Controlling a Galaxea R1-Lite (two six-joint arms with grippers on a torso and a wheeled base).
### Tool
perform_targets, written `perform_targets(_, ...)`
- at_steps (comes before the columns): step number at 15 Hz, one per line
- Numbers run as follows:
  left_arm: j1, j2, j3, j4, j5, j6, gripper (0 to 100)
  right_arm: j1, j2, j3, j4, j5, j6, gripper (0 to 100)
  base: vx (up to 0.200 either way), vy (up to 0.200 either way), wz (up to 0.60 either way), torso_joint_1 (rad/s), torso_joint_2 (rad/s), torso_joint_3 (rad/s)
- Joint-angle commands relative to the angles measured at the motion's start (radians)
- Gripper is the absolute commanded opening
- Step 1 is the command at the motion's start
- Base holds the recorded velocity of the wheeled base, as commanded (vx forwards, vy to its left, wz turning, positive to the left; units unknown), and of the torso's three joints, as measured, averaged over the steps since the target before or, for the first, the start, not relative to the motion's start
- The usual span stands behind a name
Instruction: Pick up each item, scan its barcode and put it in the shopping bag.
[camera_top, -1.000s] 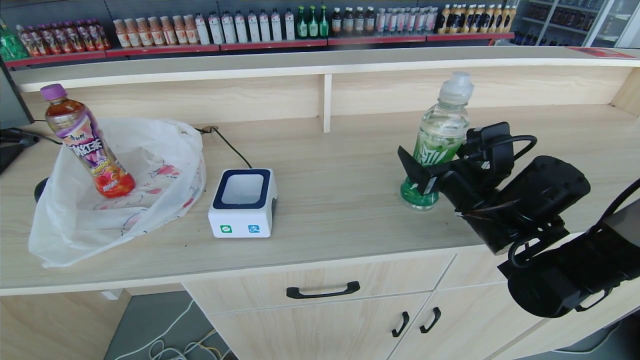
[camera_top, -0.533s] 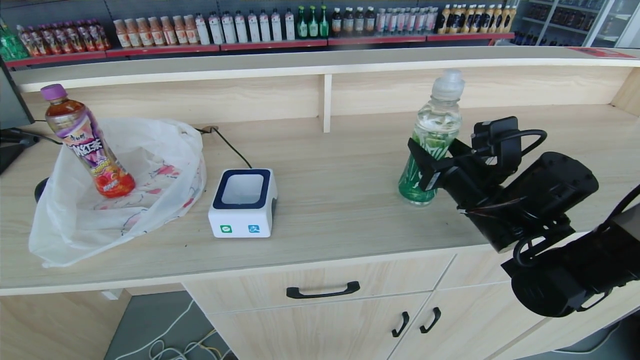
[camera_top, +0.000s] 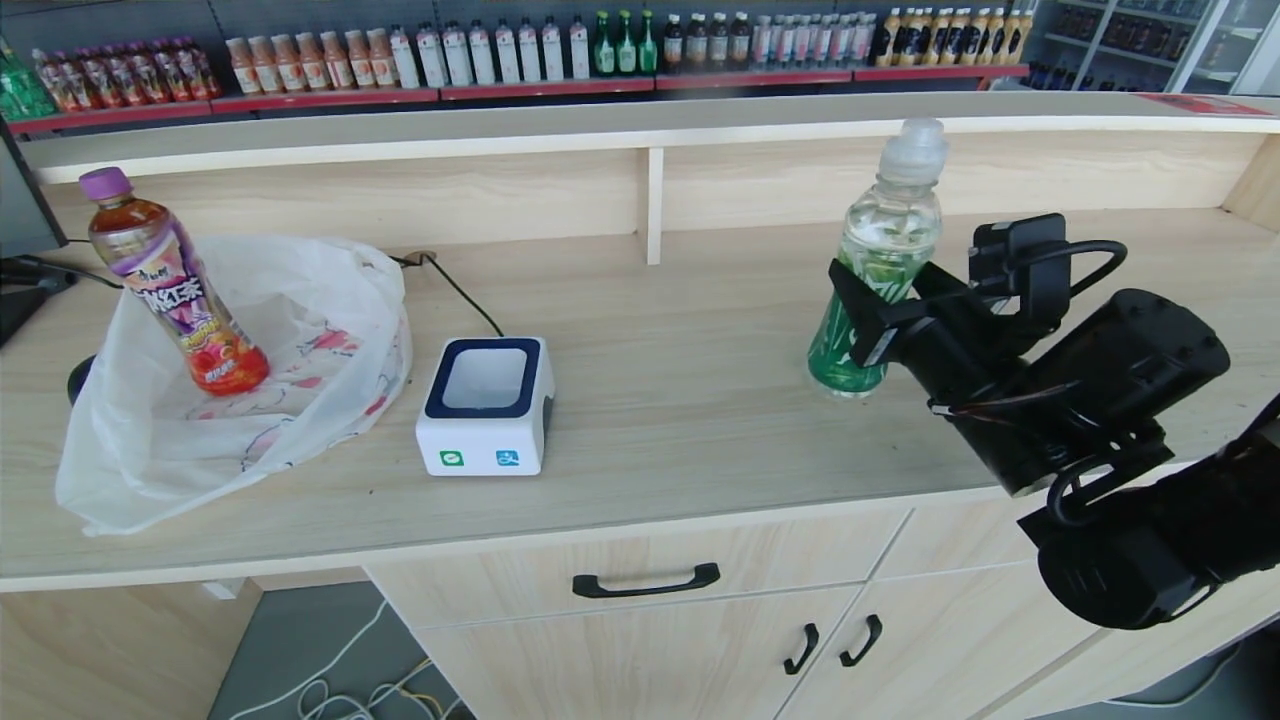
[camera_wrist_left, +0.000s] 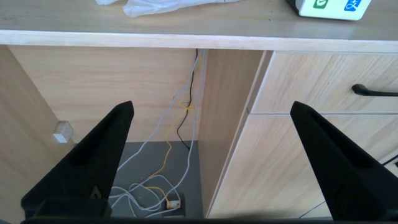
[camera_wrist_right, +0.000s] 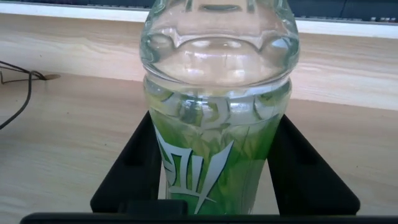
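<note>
Pale wooden shop counter (camera_top: 680, 400): the right gripper (camera_top: 875, 305) is clamped round the clear green-labelled plastic bottle (camera_top: 885, 250), near upright at the counter's right. White square barcode scanner (camera_top: 487, 400) sits well to its left, thin white plastic shopping bag (camera_top: 320, 300) beyond.

Colours: right bottle (camera_top: 890, 225) clear, green label; left bottle (camera_top: 170, 285) amber, purple cap; bag (camera_top: 320, 300) white, pink print; scanner (camera_top: 485, 405) white, navy-rimmed.
</note>
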Motion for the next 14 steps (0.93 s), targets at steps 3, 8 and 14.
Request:
perform_targets(3, 0.000, 0.000, 0.000, 0.000, 0.000, 0.000, 100, 0.001, -0.054, -0.002, -0.002, 0.000, 0.013, 0, 0.000, 0.000, 0.00, 0.000, 0.00, 0.000)
perform_targets(8, 0.000, 0.000, 0.000, -0.002, 0.000, 0.000, 100, 0.004, -0.193, 0.109, -0.002, 0.002, 0.013, 0, 0.000, 0.000, 0.00, 0.000, 0.00, 0.000)
perform_targets(14, 0.000, 0.000, 0.000, 0.000, 0.000, 0.000, 100, 0.073, -0.423, 0.383, -0.002, 0.002, -0.024, 0, 0.000, 0.000, 0.00, 0.000, 0.00, 0.000)
